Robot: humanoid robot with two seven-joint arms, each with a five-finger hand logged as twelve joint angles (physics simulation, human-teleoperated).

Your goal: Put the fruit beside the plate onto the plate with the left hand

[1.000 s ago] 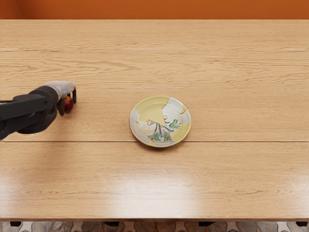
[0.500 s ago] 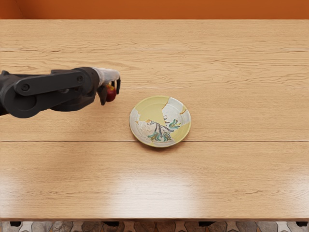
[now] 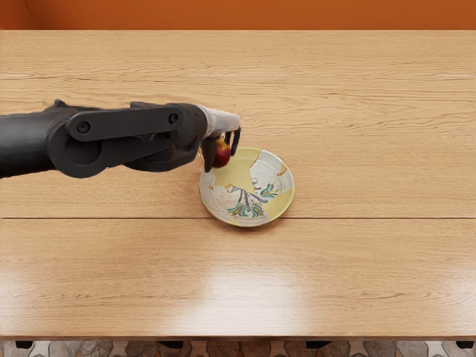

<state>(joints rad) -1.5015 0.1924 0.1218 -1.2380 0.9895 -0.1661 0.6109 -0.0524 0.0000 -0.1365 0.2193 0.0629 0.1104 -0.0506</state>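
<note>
A small red and yellow fruit (image 3: 222, 153) hangs in the fingers of my left hand (image 3: 221, 143), which is shut on it. The dark left arm reaches in from the left edge. The fruit is held over the upper left rim of the yellow patterned plate (image 3: 277, 201), which lies near the middle of the wooden table. Whether the fruit touches the plate I cannot tell. The right arm does not show.
The wooden table (image 3: 238, 275) stretches wide around the plate. An orange wall runs along the far edge. The table's front edge lies near the bottom of the view.
The left arm has swept to the right with the fruit in its hand, from the far left of the table to the plate's upper left rim.
</note>
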